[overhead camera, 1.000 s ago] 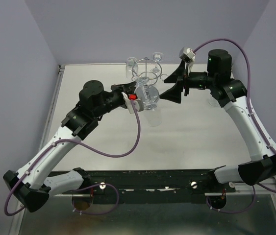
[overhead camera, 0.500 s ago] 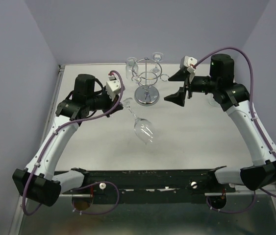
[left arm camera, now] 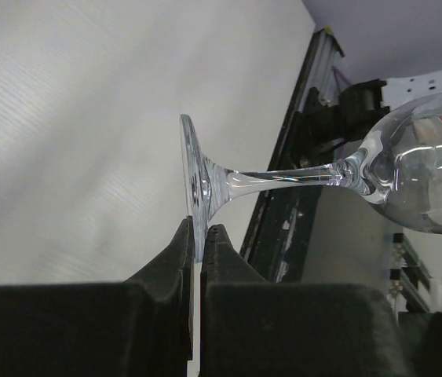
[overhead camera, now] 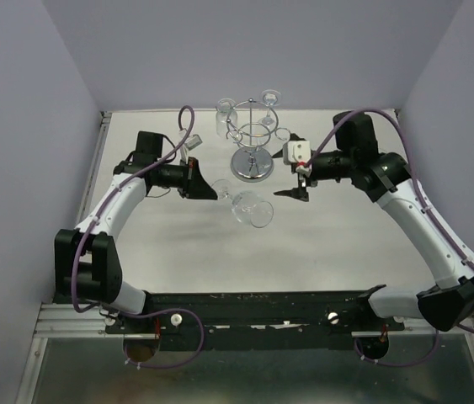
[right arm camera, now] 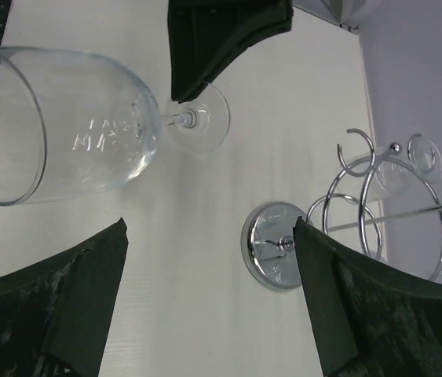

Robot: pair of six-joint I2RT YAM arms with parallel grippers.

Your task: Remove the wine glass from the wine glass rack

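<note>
From above, the left gripper point(overhead camera: 205, 187) pinches the wine glass point(overhead camera: 250, 208) by its foot, just in front of the wine glass rack point(overhead camera: 252, 143) and off its hooks. The left wrist view shows the fingers clamped on the foot's rim. In the right wrist view, the right gripper point(right arm camera: 209, 236) gapes wide, with the glass ahead of it and untouched.

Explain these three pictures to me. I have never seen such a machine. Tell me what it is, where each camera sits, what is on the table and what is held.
These are two robot arms bolted to a white table. The wide picture looks down from above and behind them. The other two pictures come from a camera on each wrist. On the table stands a chrome wine glass rack with other glasses hanging on it. The left gripper is shut on the foot of a wine glass, which lies sideways, clear of the rack. The right gripper is open near the glass and holds nothing.
</note>
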